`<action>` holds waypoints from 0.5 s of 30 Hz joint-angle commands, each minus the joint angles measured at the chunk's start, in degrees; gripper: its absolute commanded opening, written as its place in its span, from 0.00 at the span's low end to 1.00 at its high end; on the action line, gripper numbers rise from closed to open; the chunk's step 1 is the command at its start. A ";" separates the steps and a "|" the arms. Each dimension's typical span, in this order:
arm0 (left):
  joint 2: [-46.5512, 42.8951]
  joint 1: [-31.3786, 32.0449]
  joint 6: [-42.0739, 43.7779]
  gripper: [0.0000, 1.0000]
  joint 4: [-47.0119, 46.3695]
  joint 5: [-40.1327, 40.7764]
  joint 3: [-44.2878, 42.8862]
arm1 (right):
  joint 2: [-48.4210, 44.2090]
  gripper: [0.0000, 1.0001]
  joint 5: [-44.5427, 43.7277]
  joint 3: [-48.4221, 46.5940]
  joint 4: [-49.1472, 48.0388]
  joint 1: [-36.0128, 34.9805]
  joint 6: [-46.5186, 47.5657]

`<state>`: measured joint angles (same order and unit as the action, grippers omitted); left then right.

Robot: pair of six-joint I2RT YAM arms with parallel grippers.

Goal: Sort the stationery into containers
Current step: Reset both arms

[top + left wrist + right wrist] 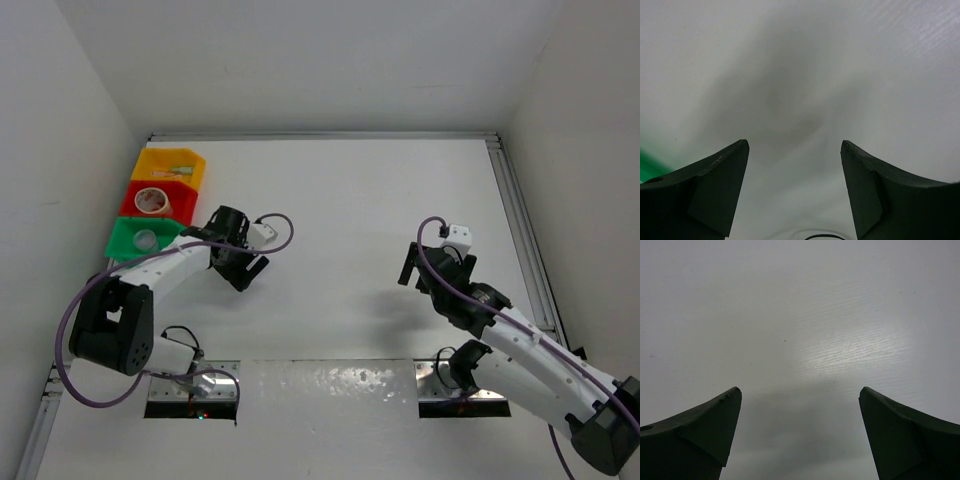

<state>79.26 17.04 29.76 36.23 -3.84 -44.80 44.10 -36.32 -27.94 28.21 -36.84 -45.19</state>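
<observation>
Sorting looks done; both tools idle.
Left tool [795, 150] and right tool [800, 392] gape wide, empty; rolls [152, 201] lie in upper-left bins [192, 163]. Next, likely just retreat.

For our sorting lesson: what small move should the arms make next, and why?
Probably draw the open left gripper back from the green plastic bin: it and the open right gripper hold nothing, and no loose stationery shows on the white table.
</observation>
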 commanded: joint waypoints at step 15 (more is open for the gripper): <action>-2.27 0.54 -0.49 0.73 -5.38 -1.26 0.76 | 2.93 0.99 -3.68 -1.85 -0.61 0.01 -3.06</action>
<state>78.78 17.21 29.54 32.40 -4.27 -44.45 47.05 -38.50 -27.94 28.47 -36.86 -47.68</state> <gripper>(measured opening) 0.732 0.985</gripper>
